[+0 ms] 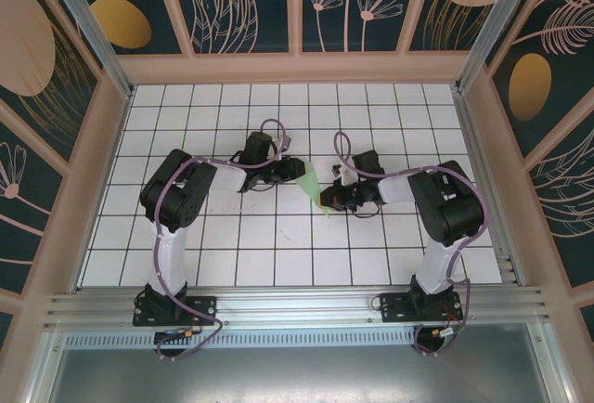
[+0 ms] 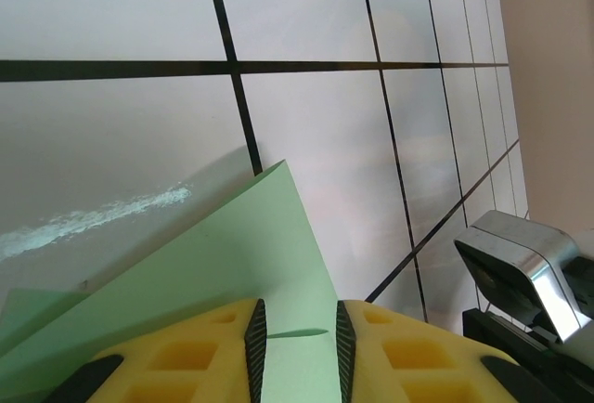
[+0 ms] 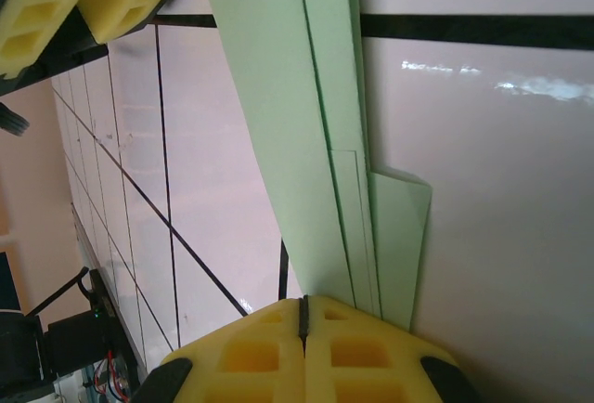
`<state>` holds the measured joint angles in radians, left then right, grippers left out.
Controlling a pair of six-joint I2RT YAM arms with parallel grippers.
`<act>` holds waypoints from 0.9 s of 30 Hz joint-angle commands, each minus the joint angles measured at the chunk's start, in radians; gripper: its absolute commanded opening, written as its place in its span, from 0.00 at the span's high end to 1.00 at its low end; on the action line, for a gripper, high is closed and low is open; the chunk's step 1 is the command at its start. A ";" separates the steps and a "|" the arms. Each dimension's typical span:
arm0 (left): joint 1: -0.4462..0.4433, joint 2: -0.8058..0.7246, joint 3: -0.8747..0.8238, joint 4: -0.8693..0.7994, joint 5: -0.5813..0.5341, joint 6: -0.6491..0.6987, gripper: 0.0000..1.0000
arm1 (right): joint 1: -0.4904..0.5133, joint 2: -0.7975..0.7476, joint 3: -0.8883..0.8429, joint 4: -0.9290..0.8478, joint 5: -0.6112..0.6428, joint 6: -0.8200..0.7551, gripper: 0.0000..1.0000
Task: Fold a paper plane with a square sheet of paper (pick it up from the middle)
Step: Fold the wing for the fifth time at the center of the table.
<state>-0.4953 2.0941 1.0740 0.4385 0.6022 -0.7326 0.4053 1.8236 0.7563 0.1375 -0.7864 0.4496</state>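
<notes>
paper plane (image 3: 297,143) looks thin, floppy and crease-prone; best pinched on the layered fold. right gripper (image 3: 302,315) is clamped on its folded end, while left gripper (image 2: 299,318) sits slightly parted around the paper.

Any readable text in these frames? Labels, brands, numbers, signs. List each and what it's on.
None readable.
green paper: plain, no print in either wrist view.
table: black grid lines only.
wall panels: flower and leaf pattern, no lettering.
arm bases: any label is too small to read.
</notes>
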 commanded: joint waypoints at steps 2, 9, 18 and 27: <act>0.051 0.056 0.011 -0.014 -0.063 0.057 0.69 | -0.011 -0.006 -0.045 -0.151 0.027 -0.032 1.00; 0.095 -0.009 0.092 -0.086 -0.085 0.078 0.65 | -0.002 -0.038 0.020 -0.190 0.000 -0.043 1.00; 0.098 -0.159 0.026 -0.100 -0.081 0.031 0.62 | -0.014 -0.243 0.103 -0.236 0.089 -0.036 0.77; 0.073 -0.336 -0.282 0.038 -0.098 -0.139 0.59 | -0.026 -0.161 0.185 -0.263 0.239 -0.063 0.56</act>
<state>-0.4057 1.7878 0.8379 0.4183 0.5137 -0.7990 0.3790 1.6207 0.9165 -0.0841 -0.5976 0.3977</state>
